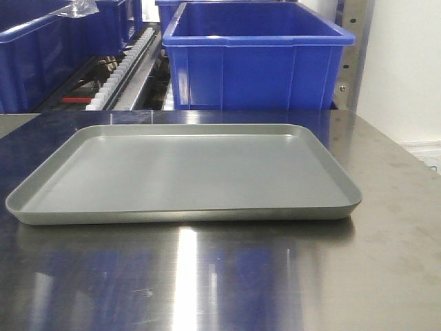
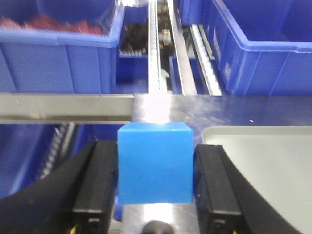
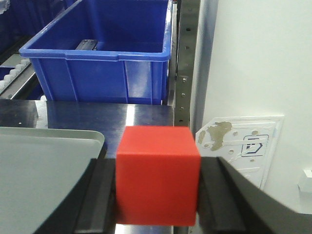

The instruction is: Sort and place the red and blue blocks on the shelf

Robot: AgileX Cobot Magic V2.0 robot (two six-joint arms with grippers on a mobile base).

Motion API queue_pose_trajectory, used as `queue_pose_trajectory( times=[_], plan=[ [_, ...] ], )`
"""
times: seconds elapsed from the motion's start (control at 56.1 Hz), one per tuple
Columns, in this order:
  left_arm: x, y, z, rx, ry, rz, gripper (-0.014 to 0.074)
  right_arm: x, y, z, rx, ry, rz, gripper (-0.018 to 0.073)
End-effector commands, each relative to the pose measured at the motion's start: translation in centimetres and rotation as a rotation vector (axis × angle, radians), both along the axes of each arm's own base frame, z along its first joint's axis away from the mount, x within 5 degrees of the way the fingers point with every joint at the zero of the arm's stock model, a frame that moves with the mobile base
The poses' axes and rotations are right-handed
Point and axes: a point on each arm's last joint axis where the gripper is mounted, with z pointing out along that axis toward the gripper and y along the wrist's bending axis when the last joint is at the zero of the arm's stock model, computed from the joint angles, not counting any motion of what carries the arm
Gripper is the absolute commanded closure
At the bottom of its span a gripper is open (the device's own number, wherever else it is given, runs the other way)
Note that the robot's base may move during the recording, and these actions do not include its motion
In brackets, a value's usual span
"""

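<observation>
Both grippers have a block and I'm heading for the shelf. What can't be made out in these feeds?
Front view: no arm or block in frame; the big bin's front wall hides its floor.
Left wrist view: left bin's reddish contents blurred; the blue block hides what is under it.
Right wrist view: the red block hides the surface beneath it.

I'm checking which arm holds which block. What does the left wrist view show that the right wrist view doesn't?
Only the left wrist view: the blue block held between the left fingers. Only the right wrist view: the red block between the right fingers, and a white wall plate. Both: the grey tray and blue bins behind.
</observation>
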Motion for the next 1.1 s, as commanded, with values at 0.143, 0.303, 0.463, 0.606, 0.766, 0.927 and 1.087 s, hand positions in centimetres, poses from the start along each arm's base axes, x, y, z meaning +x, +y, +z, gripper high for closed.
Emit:
queue_pose_trajectory(
  times=[0.143,0.303,0.463,0.606,0.766,0.927,1.087],
  plan=[
    [-1.6,0.1,2.4,0.012,-0.2,0.001,0.0269,0.0,-0.1,1.7,-0.002,-0.111,-0.008,0.0198],
    [-1.9,0.2,2.5,0.015,-0.214,0.001,0.0269,0.0,-0.1,1.7,-0.002,-0.111,-0.008,0.0198],
    [-1.9,0.2,2.5,0.015,-0.214,0.001,0.0269,0.0,-0.1,1.7,-0.002,-0.111,-0.008,0.0198],
    [-1.9,0.2,2.5,0.015,-0.214,0.001,0.0269,0.0,-0.1,1.7,-0.002,-0.111,-0.008,0.0198],
    [-1.9,0.2,2.5,0.015,-0.214,0.001,0.0269,0.0,-0.1,1.7,-0.002,-0.111,-0.008,0.0198],
    [-1.9,0.2,2.5,0.015,-0.214,0.001,0.0269,0.0,-0.1,1.7,-0.002,-0.111,-0.008,0.0198],
    [-1.9,0.2,2.5,0.015,-0.214,0.001,0.0269,0.0,-0.1,1.7,-0.002,-0.111,-0.008,0.0198]
  ],
)
